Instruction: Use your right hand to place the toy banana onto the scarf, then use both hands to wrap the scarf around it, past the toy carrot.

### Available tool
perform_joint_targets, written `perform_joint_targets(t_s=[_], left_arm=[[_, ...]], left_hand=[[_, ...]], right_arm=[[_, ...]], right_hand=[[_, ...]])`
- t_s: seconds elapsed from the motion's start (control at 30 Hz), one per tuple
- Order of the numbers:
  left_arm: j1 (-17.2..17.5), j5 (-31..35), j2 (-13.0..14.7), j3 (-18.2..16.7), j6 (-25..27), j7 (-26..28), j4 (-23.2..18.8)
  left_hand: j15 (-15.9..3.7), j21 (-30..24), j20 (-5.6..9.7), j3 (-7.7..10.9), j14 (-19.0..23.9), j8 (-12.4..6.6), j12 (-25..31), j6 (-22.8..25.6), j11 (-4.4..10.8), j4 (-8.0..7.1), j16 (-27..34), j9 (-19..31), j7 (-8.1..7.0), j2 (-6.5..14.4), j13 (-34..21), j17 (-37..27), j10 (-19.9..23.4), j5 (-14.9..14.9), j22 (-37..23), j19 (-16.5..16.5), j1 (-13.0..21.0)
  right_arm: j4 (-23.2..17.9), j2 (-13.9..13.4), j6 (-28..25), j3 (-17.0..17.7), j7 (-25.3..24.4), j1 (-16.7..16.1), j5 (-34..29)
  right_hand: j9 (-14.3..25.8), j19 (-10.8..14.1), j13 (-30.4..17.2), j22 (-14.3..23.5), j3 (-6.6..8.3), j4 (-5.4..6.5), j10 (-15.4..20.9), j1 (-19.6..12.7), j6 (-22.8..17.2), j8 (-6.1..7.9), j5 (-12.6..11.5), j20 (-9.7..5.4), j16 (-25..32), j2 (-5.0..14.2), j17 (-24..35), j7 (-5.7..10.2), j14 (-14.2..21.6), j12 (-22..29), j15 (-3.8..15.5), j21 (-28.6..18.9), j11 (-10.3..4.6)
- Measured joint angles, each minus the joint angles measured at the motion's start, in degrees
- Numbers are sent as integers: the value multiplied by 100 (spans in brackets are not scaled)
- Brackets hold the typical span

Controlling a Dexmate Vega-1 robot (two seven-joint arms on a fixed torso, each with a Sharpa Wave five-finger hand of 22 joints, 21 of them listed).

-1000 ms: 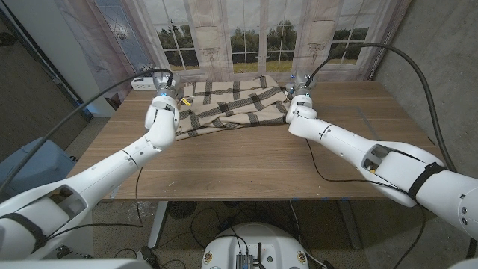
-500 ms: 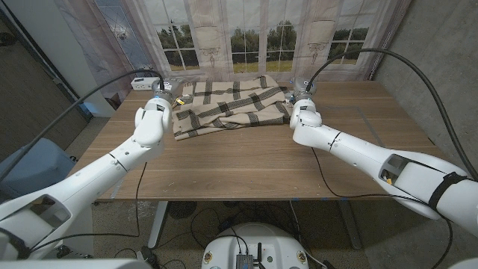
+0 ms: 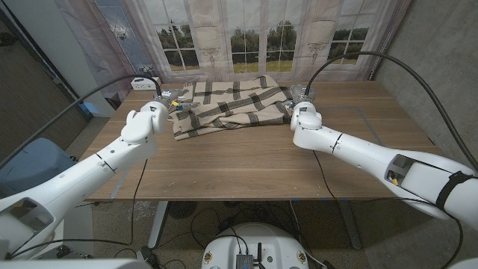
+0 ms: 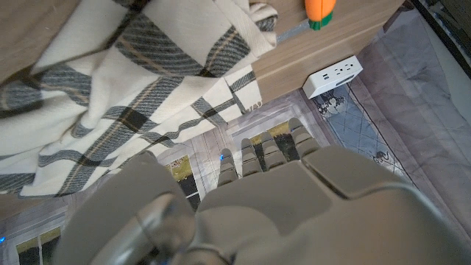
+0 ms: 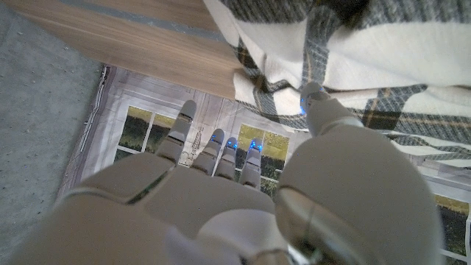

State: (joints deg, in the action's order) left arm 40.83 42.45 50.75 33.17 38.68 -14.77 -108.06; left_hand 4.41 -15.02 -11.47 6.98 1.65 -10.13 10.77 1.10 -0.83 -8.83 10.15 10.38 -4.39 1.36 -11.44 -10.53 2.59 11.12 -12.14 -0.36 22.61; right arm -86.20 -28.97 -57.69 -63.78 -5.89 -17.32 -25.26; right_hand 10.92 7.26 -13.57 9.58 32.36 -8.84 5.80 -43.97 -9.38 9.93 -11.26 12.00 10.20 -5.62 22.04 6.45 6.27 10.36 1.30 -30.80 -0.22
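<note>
So the plaid scarf [image 3: 230, 104] sits bunched up toward the far side of the wooden table [image 3: 246, 161], folded over itself in a lumpy heap, cream with dark grey and tan stripes. The toy banana isn't something I can make out anywhere, so it may be under the folds, can't tell. The toy carrot [image 4: 321, 10] is visible from the left wrist camera: orange body with a green end, lying on the table just past the scarf's fringed corner, close to the table edge.

The left hand [image 3: 166, 101] is up at the scarf's left end, next to the cloth. In the left wrist view its fingers [image 4: 268, 152] are loosely extended side by side with nothing between them, thumb off to one side, so it's holding nothing as far as I can see. The right hand [image 3: 300, 94] is at the scarf's right end. In the right wrist view its fingers [image 5: 213, 151] are stretched out and a bit apart, and the thumb tip [image 5: 315, 94] is right up against the scarf's edge; whether it's actually pinching the cloth, I can't tell.

Other stuff: a white power strip [image 3: 144, 83] sits at the table's far left corner, near the left hand. Black cables [image 3: 388, 63] loop from both arms. Behind the table there's a curtain [image 3: 246, 33] printed with windows.
</note>
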Motion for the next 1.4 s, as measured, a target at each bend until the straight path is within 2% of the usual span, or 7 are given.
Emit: perform_joint_targets(t_s=[0.1, 0.4, 0.63, 0.87, 1.1, 1.3, 1.4], left_arm=[[-27, -264, 70, 7, -51, -33, -2], [-216, -877, 226, 175, -149, -192, 70], [-426, -1202, 295, 366, -191, -345, 192], [-625, -1395, 317, 545, -231, -484, 340], [-832, -1395, 307, 717, -231, -484, 526], [-999, -1583, 272, 848, -324, -698, 702], [-1061, -1638, 258, 897, -353, -766, 782]], left_hand=[[38, 9, 32, -22, -46, 0, 0, -83, -4, 22, 0, 0, 0, -1, 0, 0, -64, 24, 0, -30, -60], [59, 44, -30, -69, -107, 0, 0, -144, -103, 22, 0, 0, 0, -28, -1, 14, -164, 34, 1, -91, -88], [90, 44, -29, -93, -137, 0, 0, -144, -103, 46, 0, 1, 0, -60, -1, 14, -164, 55, 1, -91, -120], [103, 44, -29, -117, -186, 0, 0, -121, -133, 69, 0, 1, 21, -53, -1, 14, -194, 55, 1, -91, -172], [103, 44, -52, -133, -186, 0, 0, -152, -164, 86, 0, 1, 52, -43, -1, 14, -225, 83, 2, -114, -179], [133, 44, -30, -133, -217, 0, 0, -152, -164, 85, 0, 1, 52, -66, -2, 13, -225, 83, 2, -152, -201], [133, 44, -30, -133, -217, 0, 0, -153, -174, 85, 0, 1, 52, -66, -2, 13, -234, 83, 2, -152, -201]], right_arm=[[18, -3, -54, -112, 207, 79, -16], [100, -38, -114, -421, 873, 359, -24], [115, -119, -89, -622, 1467, 593, 51], [76, -222, 7, -758, 2009, 797, 160], [76, -222, 112, -758, 2413, 797, 245], [320, -151, 279, -866, 2591, 993, 341], [507, -53, 344, -866, 2614, 1011, 378]], right_hand=[[0, -86, 0, 0, 0, 0, -154, 1, 124, 0, 0, 2, 0, -1, -26, -1, -132, 0, -69, 88, 33], [0, -312, 27, 1, 23, 23, -445, 62, 296, 0, -44, 22, 0, -2, -80, -30, -410, -21, -180, 286, 120], [1, -452, 52, 1, 46, -1, -541, 70, 389, 0, -87, 19, 22, -11, -106, -61, -500, -21, -209, 399, 94], [1, -483, 53, 17, 46, -1, -615, 137, 590, 0, -88, -12, 22, -78, -133, -73, -550, -21, -223, 475, 105], [1, -482, 52, 17, 44, 2, -719, 231, 758, 0, -88, -12, 44, -172, -159, -104, -620, 6, -294, 560, 209], [2, -479, 80, 17, -197, 113, -831, 622, 955, 0, -211, -12, 108, -360, -207, -218, -651, 6, -324, 626, 259], [2, -349, 80, 17, -313, 168, -839, 779, 1003, 24, -305, -18, 146, -419, -224, -266, -648, 62, -327, 626, 268]])
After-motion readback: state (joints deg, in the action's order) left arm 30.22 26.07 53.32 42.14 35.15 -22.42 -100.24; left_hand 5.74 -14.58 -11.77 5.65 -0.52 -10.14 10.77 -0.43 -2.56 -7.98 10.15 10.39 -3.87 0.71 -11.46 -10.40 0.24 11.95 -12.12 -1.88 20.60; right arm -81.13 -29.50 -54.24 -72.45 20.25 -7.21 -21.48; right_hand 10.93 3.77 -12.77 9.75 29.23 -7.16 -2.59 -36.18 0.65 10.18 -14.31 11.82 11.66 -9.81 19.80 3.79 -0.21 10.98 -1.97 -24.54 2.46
